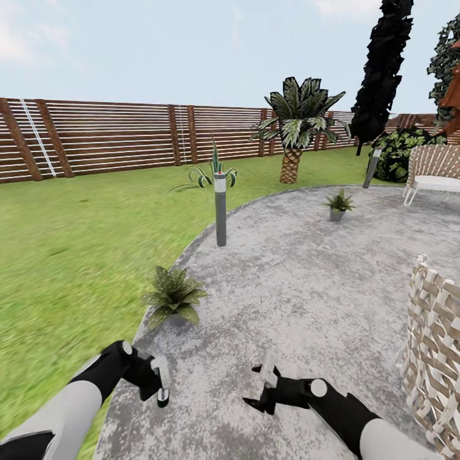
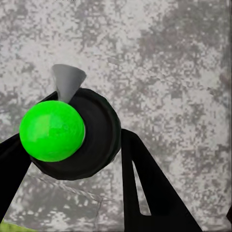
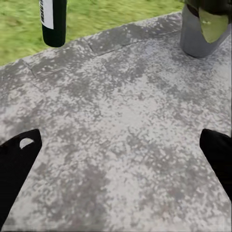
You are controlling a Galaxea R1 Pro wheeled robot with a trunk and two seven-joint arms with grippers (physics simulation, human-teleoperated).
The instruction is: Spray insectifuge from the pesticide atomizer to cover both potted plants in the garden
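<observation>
bollard light [image 1: 220,211], palm [image 1: 296,124], woven chair [image 1: 436,167]

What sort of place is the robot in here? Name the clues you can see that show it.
A fenced garden, rendered in a simulator: green lawn, a round grey paved patio, a slatted wooden fence, a palm-like plant and woven chairs.

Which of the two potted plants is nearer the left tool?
The potted plant at the patio's grass edge, just ahead of the left tool; the other potted plant stands far across the paving.

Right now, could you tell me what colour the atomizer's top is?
Bright green on the pesticide atomizer, clearest in the left wrist view.
</observation>
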